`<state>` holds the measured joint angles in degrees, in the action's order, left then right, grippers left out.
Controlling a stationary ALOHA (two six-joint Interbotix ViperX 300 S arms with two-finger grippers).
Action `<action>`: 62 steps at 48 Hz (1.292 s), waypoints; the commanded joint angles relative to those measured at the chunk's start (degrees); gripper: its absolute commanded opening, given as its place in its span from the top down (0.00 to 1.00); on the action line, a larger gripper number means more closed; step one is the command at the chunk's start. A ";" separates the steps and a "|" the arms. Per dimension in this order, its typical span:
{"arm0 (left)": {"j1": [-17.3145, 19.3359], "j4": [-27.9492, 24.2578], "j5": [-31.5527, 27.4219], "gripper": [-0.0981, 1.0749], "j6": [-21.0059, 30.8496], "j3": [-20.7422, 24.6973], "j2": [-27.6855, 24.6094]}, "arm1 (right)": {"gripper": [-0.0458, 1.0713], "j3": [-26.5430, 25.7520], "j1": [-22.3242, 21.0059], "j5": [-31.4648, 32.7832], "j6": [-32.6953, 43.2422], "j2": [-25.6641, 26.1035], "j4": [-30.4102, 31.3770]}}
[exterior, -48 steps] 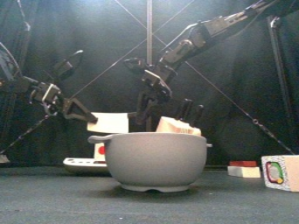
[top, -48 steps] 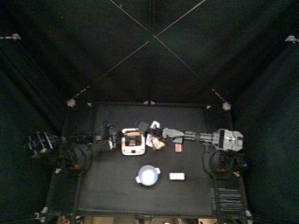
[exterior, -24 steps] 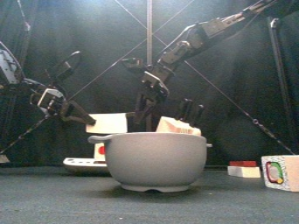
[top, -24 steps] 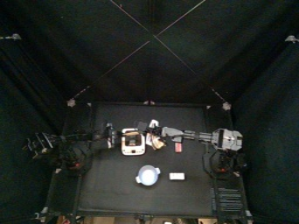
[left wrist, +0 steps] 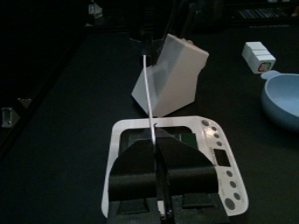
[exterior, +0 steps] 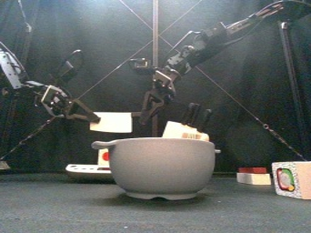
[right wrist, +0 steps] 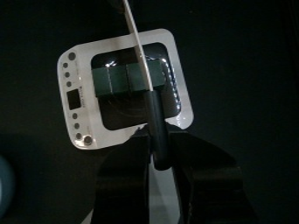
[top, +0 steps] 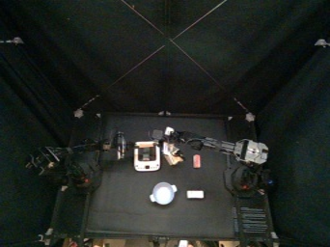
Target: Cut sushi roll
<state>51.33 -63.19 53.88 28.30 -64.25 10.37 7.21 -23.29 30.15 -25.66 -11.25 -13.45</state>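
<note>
Left gripper (left wrist: 156,149): at the left end of the white device with buttons, its jaws drawn almost together and, as far as we can see, holding the tip of the knife's blade.

Sushi roll (top: 145,152): on the middle of the device in the top view, small and dark green. We judge it uncut, though the view is too coarse to be sure.

Knife (exterior: 112,121): a broad white blade hanging in the air above the device, its tip in the left gripper (both wrist views see it edge-on, as a thin pale line).

Right gripper (right wrist: 158,144): jaws clamped on the knife's dark handle, reaching in over the device from the right.

Knife block (left wrist: 176,74): just to the right of the device, close to the blade's path.

The cut, as we judge it: we would line the edge square across the roll, then lower it straight, keeping the blade upright so the short piece does not roll or skid.

Risk: an unsteadied roll may slide, and the left gripper is holding the blade, not the roll.
</note>
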 commanded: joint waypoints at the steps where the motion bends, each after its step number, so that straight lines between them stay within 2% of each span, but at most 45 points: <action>1: -0.09 -0.62 0.88 0.80 0.09 1.32 -1.23 | 0.53 -0.97 -0.26 -1.49 -0.26 0.70 -0.35; 27: 0.09 -0.53 0.35 0.80 0.09 2.02 -4.92 | 0.53 3.34 -0.09 -4.31 0.00 -0.53 -0.62; 62: 0.18 -0.44 0.26 0.80 0.09 2.64 -7.91 | 0.53 3.25 -0.26 -4.66 0.26 -2.37 -0.70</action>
<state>51.59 -63.81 53.88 28.30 -62.49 2.46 11.25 -23.29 26.10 -25.49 -14.59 -13.89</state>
